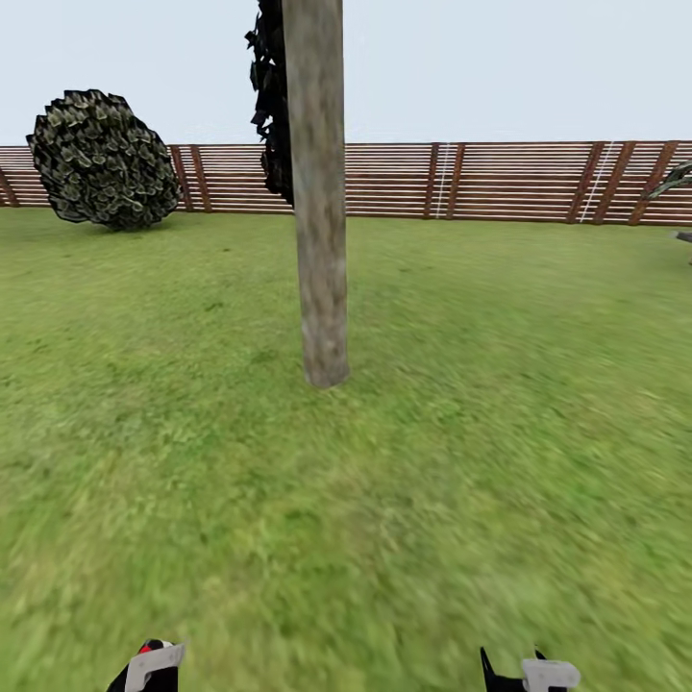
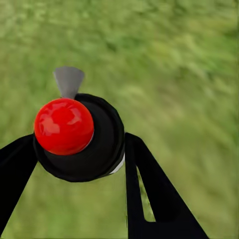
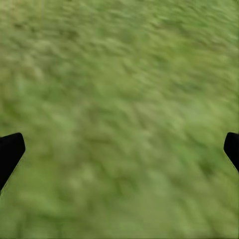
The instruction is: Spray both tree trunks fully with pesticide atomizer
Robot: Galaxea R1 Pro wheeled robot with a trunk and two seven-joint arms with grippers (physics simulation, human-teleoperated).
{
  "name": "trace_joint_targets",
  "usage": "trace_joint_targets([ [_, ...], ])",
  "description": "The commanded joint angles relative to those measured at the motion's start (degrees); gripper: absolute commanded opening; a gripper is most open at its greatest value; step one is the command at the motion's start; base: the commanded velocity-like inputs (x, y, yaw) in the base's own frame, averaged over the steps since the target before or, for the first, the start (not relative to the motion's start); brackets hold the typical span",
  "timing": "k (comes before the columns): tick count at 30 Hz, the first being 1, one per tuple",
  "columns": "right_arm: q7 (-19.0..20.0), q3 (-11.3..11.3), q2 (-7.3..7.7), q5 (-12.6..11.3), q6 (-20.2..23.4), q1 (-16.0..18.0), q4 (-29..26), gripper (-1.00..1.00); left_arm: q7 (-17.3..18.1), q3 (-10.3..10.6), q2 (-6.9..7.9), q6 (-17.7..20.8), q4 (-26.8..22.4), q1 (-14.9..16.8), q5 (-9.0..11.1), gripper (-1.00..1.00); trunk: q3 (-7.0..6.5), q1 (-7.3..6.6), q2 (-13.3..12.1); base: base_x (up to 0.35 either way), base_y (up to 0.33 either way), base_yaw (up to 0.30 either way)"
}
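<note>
The pesticide atomizer (image 2: 63,125), a black body with a glossy red round cap and a grey nozzle, sits between the black fingers of my left gripper (image 2: 79,149), which is shut on it. In the head view the left gripper (image 1: 152,668) shows at the bottom edge with a bit of the red cap. One tree trunk (image 1: 322,240), thick and mottled beige-grey, rises from the grass straight ahead, a few steps away. My right gripper (image 3: 119,154) hangs open over bare grass, and also shows low in the head view (image 1: 529,676). No white specks of pesticide show.
Green lawn (image 1: 500,413) spreads all around the trunk. A round dark-leaved bush (image 1: 104,159) stands at the far left by the brown slat fence (image 1: 500,181). Dark foliage (image 1: 272,106) hangs just behind the trunk's upper part.
</note>
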State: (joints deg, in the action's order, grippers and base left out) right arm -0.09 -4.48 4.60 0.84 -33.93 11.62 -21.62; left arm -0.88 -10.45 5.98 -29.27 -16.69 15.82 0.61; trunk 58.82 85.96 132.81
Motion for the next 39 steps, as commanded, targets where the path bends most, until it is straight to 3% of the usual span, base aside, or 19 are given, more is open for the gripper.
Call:
trace_joint_targets([
  [1,0.0,0.0,-0.01,0.0,0.0,0.0,0.0,1.0,0.0,0.0,0.0,0.0,0.0,0.0,0.0,-1.0,0.0,0.0,0.0,0.338,0.0,0.0],
  [39,0.0,0.0,-0.02,0.0,0.0,0.0,0.0,1.0,0.0,0.0,0.0,0.0,0.0,0.0,0.0,-1.0,0.0,0.0,0.0,0.338,0.0,0.0],
])
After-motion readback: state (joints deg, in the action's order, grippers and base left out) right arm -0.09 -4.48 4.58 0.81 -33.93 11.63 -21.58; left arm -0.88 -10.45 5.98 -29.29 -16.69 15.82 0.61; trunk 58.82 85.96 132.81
